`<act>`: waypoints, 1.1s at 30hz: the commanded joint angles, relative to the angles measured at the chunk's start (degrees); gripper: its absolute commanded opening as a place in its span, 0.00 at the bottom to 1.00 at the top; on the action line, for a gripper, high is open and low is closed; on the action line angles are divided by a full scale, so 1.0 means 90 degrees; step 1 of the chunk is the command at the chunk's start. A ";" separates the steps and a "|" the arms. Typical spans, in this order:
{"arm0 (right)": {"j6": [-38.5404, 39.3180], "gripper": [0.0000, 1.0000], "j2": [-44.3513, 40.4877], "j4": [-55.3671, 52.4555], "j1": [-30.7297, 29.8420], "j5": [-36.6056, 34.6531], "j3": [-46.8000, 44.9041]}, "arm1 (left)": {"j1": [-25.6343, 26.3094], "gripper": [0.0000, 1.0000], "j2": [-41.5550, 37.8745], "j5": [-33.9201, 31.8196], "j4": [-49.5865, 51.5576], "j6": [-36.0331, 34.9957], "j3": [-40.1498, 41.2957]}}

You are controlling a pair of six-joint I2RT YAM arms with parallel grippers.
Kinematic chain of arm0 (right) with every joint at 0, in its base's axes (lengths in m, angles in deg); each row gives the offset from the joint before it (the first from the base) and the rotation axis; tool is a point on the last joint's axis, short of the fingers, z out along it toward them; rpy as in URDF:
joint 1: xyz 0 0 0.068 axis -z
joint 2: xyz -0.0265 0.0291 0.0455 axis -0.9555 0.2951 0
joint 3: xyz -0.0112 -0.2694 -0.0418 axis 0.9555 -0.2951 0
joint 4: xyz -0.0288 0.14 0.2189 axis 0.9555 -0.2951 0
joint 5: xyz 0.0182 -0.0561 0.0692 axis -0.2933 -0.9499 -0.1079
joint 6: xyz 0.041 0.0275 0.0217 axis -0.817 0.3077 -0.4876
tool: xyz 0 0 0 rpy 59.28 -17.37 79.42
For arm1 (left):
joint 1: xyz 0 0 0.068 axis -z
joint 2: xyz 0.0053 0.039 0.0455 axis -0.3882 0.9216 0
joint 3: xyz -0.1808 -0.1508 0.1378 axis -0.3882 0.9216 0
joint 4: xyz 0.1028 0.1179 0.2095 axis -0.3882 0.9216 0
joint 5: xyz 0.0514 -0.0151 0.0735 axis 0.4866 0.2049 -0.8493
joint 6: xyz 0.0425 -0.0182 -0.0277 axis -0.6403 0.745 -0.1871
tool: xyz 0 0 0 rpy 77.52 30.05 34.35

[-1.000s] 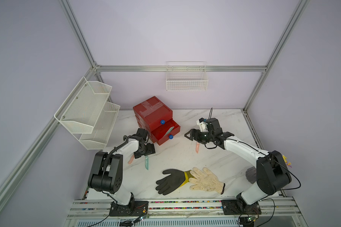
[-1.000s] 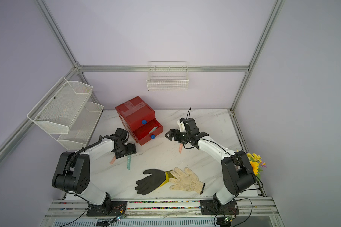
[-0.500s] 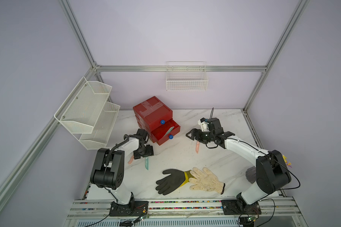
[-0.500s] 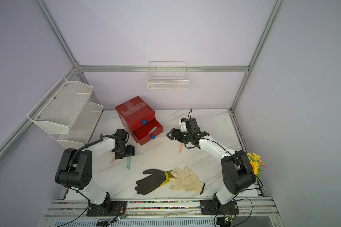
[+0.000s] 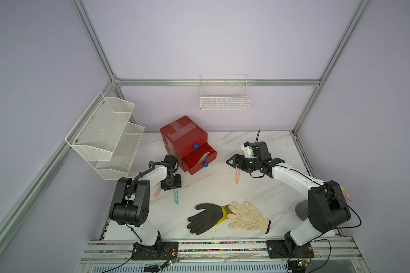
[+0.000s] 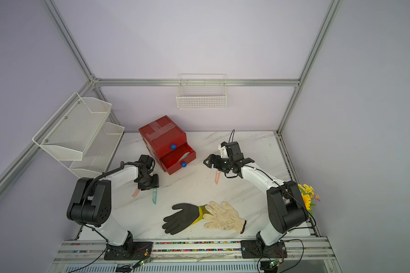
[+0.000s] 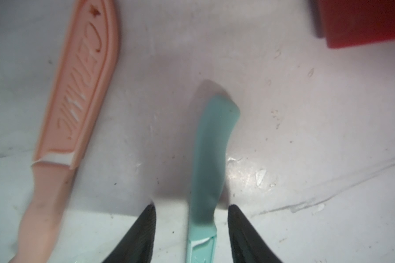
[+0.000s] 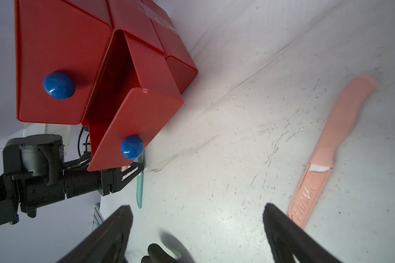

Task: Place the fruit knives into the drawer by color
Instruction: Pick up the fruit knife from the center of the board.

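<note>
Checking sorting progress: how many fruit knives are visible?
4: teal knife inside the open left hand, pink knife beside it, second pink knife by the right hand, pale knife in the open drawer. More may be hidden.

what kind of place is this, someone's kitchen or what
Most likely a robotics lab test cell, not a home: bare aluminium frame bars around plain lilac walls, a white-and-black left arm and right arm mounted on a metal rail, and a staged red plastic three-drawer cabinet.
</note>
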 commanded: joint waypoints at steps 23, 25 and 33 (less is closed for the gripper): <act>0.0022 0.93 -0.0180 0.0029 0.0083 0.0022 -0.0176 | -0.0010 0.17 0.0252 0.0451 0.0015 -0.0165 0.0180; -0.0003 0.93 -0.0182 0.0060 0.0084 0.0016 -0.0186 | -0.0011 0.17 0.0219 0.0461 0.0047 -0.0195 0.0181; -0.0074 0.93 -0.0143 0.0195 0.0077 0.0079 -0.0255 | -0.0011 0.17 -0.0326 0.0553 0.0482 -0.0373 0.0083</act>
